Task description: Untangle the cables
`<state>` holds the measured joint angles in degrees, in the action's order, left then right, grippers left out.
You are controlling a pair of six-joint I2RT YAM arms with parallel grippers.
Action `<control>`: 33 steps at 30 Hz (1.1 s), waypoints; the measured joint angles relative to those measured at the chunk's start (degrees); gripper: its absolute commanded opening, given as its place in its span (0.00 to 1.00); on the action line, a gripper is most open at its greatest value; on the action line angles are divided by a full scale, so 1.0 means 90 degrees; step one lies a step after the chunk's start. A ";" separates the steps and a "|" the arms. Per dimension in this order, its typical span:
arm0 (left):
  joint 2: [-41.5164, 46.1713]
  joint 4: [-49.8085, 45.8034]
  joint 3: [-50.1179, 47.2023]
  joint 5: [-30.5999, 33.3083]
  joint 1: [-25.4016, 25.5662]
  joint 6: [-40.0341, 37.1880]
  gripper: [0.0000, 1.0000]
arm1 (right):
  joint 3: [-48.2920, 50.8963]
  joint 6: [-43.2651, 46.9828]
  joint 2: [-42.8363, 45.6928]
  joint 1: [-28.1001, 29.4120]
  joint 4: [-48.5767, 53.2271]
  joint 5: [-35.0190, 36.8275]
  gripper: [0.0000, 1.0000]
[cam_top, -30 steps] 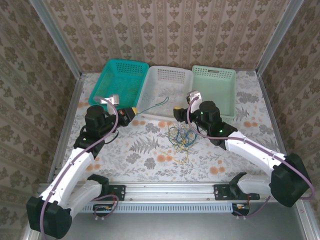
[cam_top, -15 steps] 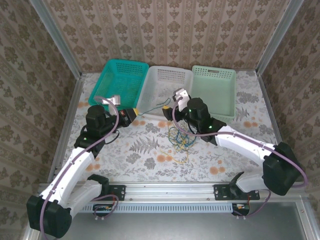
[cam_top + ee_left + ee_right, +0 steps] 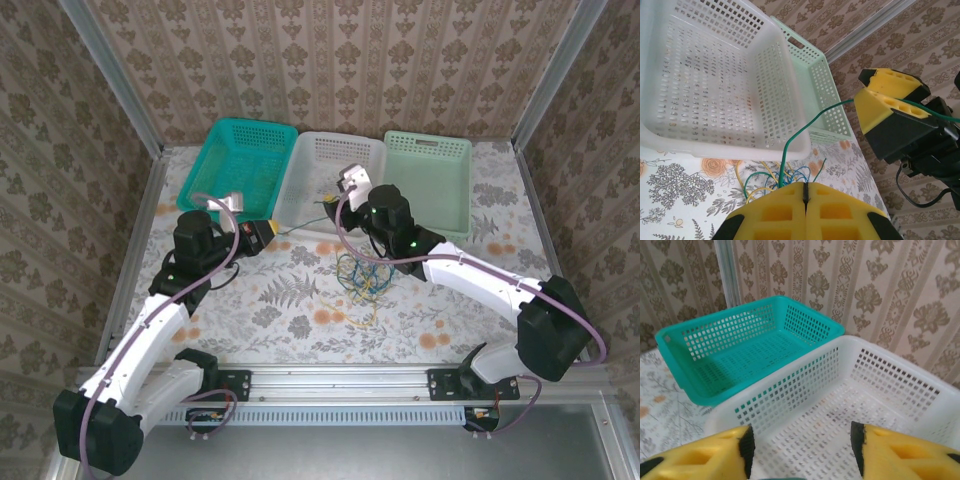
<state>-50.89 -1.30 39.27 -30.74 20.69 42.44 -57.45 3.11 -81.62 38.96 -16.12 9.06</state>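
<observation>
Top view: the left gripper (image 3: 268,230) pinches a green cable (image 3: 300,222) stretching right to the right gripper (image 3: 333,205); the other cables (image 3: 362,275) lie tangled, nearer than the white basket (image 3: 340,137). Left wrist: its fingers (image 3: 775,212) are pressed together. Right wrist: its fingers (image 3: 695,460) are spread.

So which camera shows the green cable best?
Left wrist: the green cable runs from the shut left pincer toward the right pincer. The top view shows a faint line; the right wrist view, too little to tell.

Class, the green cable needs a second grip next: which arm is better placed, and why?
Right, probably. The right gripper, open, sits at the green cable, while the left gripper is shut on it.
</observation>
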 measured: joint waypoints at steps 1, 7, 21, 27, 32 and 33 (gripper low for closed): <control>0.0000 0.0002 0.0000 -0.0007 -0.0005 0.0000 0.00 | 0.0000 0.0005 0.0000 0.0000 0.0002 -0.0002 0.33; 0.0034 0.0002 -0.0017 -0.0041 -0.0104 -0.0051 0.00 | -0.0002 -0.0245 0.0002 -0.0097 0.0002 -0.0090 0.13; 0.0933 0.0299 -0.0663 -0.0002 -0.0520 -0.0068 0.00 | 0.0080 -0.3691 0.0090 -0.2086 0.0151 -0.2739 0.02; 0.1367 0.0770 -0.1190 0.0245 -0.0520 0.0131 0.00 | 0.0401 -0.5396 -0.0597 -0.2477 -0.0622 -0.4197 0.00; 0.1605 0.0916 -0.1394 0.0556 -0.0525 0.0294 0.00 | 0.0563 -0.6853 -0.1377 -0.2540 -0.1683 -0.4894 0.00; 0.1654 0.0945 -0.1421 0.0607 -0.0525 0.0321 0.00 | 0.0590 -0.7096 -0.1484 -0.2540 -0.1904 -0.4964 0.00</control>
<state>-36.01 7.20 26.48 -25.28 15.97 45.32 -52.14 -60.75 -94.98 16.10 -33.26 -35.62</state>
